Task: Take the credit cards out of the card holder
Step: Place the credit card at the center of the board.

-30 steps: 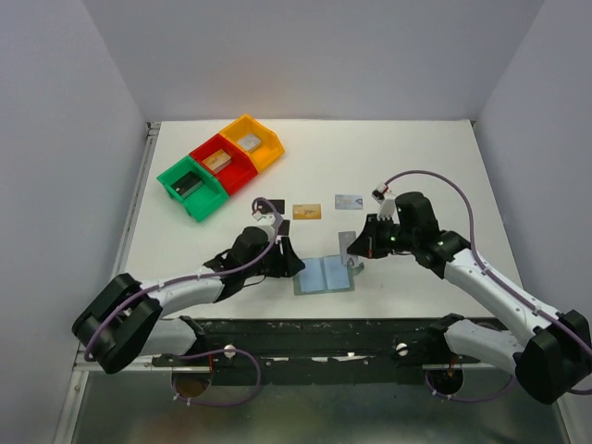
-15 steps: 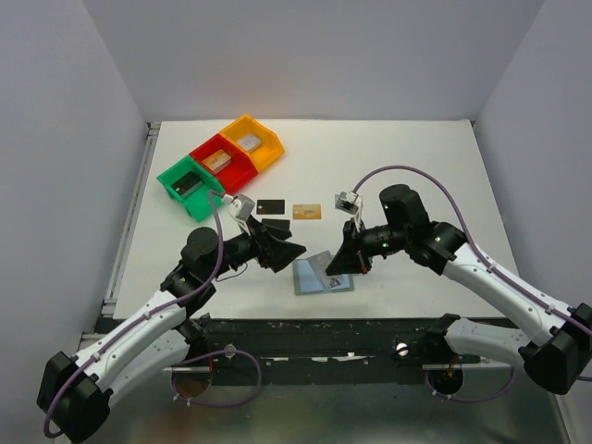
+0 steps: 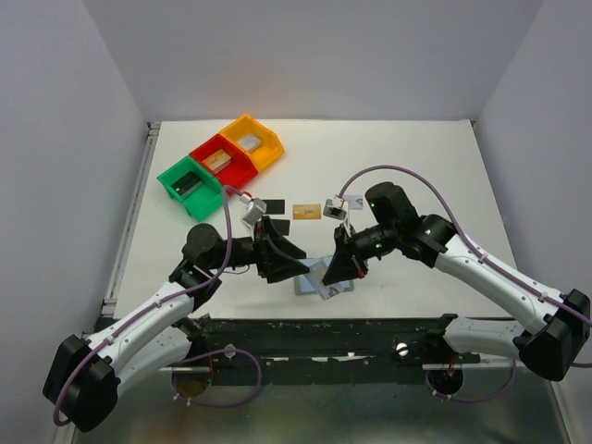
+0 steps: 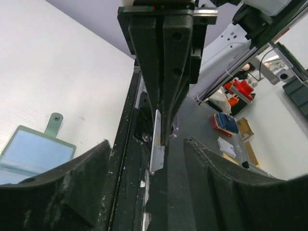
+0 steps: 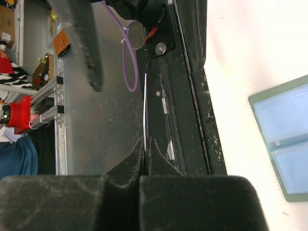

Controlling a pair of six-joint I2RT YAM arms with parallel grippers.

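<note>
A: Step in hand?
B: Card removal. Right gripper clamped on one pale card, edge-on, clear of card holder lying open at near edge of table. Left gripper jaws apart, just beside that card.
A: Next move?
B: Probably pass it to left gripper, which closes on it as right gripper opens.

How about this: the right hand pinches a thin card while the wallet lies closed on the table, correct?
Not quite. The right hand does pinch a thin card, but the wallet lies open on the table, its pale blue panels facing up, as the right wrist view shows.
</note>
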